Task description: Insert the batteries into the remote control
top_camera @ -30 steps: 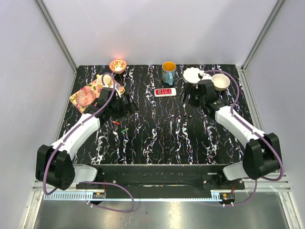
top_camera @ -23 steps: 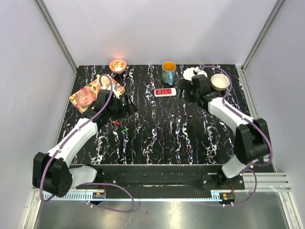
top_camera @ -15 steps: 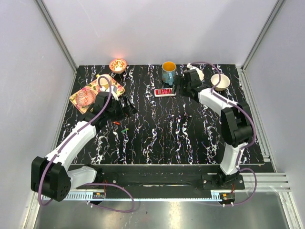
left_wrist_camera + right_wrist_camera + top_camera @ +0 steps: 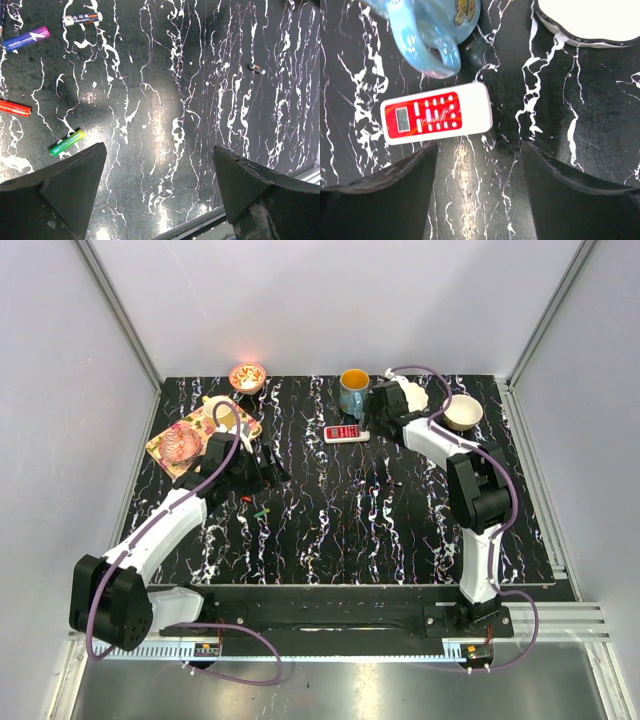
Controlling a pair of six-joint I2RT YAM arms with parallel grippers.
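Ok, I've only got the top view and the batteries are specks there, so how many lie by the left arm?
Observer: Five show clearly in the left wrist view: red battery, green battery, purple battery, white battery, small dark battery.
Operator: Is the left gripper holding one?
Observer: No. The left gripper is open and empty; the green battery lies just off one finger.
Operator: Is the right one on the remote?
Observer: No. The right gripper is open; the remote lies past its fingertips, by the mug.
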